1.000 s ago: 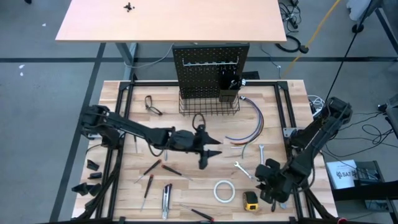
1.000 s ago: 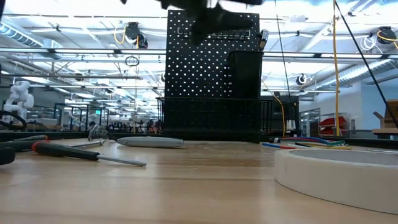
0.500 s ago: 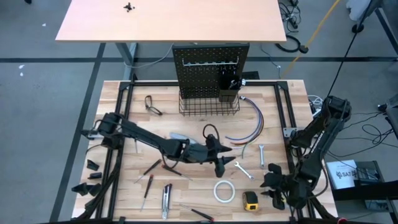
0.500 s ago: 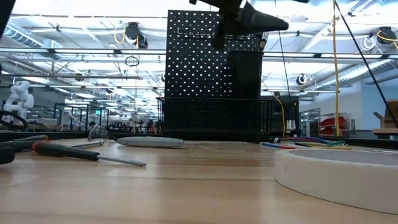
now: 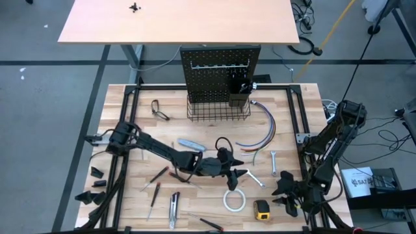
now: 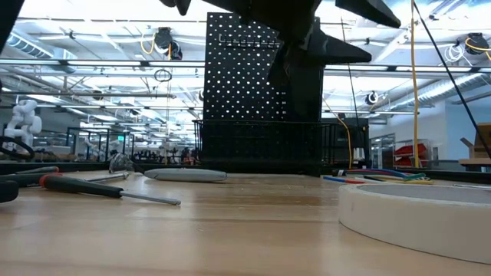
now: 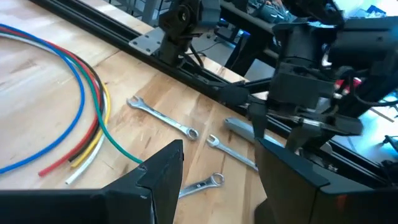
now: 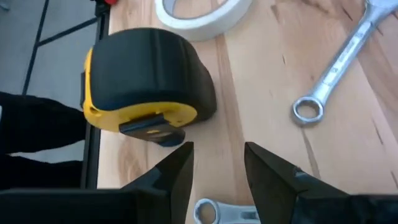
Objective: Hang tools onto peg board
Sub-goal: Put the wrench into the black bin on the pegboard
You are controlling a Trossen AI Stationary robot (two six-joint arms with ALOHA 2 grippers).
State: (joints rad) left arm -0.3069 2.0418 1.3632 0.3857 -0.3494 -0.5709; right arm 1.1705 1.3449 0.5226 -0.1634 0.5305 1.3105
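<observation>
Two pincers of mine are spread and empty: left gripper (image 5: 239, 175) mid-frame above the wrenches (image 7: 163, 118), right gripper (image 5: 290, 195) lower right beside the tape measure (image 8: 146, 78). Peg board (image 5: 220, 68) stands top centre.

A light wooden worktable (image 5: 136, 201) framed by black rails stands on a grey floor (image 5: 39, 130) crossed by dark seams. Behind it sits a larger peach-coloured tabletop (image 5: 175, 23) on metal legs. Black and yellow cables (image 5: 325, 39) trail across the floor at the right. Seen from table height, a wide industrial hall stretches back, with long rows of bright ceiling lights (image 6: 100, 38), overhead beams and distant equipment (image 6: 23, 123).
</observation>
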